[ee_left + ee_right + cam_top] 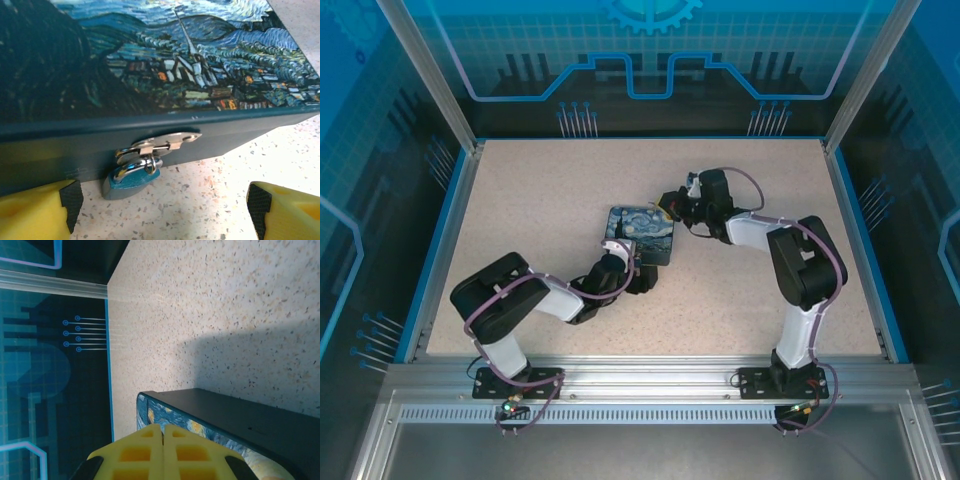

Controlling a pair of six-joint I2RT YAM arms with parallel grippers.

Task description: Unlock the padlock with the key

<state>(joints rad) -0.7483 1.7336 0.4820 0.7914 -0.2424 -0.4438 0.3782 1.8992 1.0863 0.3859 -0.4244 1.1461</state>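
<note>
Key: It is too small for me to make out. I cannot tell if the right gripper (162, 440) has it.
Cut off: In the left wrist view I see just the tips of the two yellow fingers (35, 212), down in the bottom corners. The box (150, 75) runs off the top and the left side of that view.
Hidden: From the top camera, the end of my left arm covers the near side of the box, so the padlock (132, 175) is behind it there.
Table: It is pale and speckled (520, 200), with a thin blue edge. A big soft shadow lies on it past the box in the right wrist view.
Room: Dark blue walls with bright line drawings stand at the back, left and right. Grey metal posts stand at the back corners and a metal rail runs along the near edge.
Box: It sits flat near the middle of the table. Its lid has a swirly night-sky painting and its sides are dark.
Padlock: It is small and blue with a shiny loop. It hangs from a silver clasp (167, 142) on the side of the box, and its bottom rests on the table.
Left gripper (164, 205): Its fingers are wide apart. The padlock is just ahead, between them, and they do not touch it.
Right gripper: Its yellow fingers are pressed together. It hangs over the far right corner of the box.
</note>
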